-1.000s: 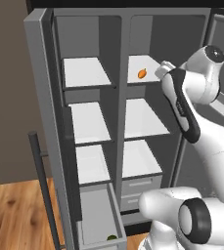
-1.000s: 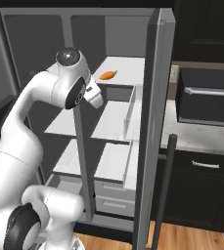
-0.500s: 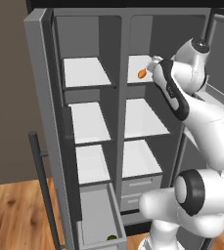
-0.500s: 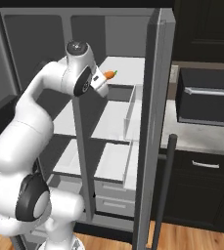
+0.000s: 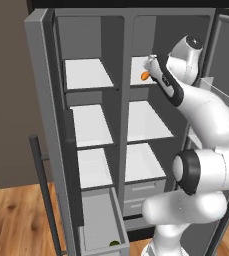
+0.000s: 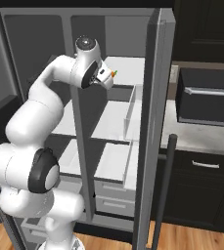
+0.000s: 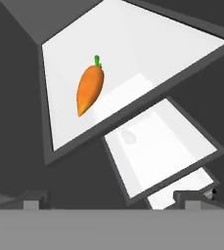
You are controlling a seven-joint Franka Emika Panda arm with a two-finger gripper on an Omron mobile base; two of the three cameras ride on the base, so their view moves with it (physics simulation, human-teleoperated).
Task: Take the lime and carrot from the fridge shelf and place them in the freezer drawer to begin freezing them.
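Hand view: reach for the small bright orange tapered carrot (image 7: 89, 88) on the flat white topmost right-hand fridge shelf (image 7: 182, 53).
Carrot lies alone at about 10 o'clock, green stem up; the hand (image 7: 112, 201) hovers short of it, fingers spread wide and empty. Left base view shows a tiny dark green round lime (image 5: 114, 244) already in the long deep grey freezer drawer (image 5: 98, 220), so I judge the carrot is the remaining pick; next, advance, straddle it, close.

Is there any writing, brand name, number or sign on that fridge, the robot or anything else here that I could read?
None: no text, number or logo can be read anywhere.
The fridge shelf, the carrot, the freezer drawer and the microwave are all plain and unmarked.
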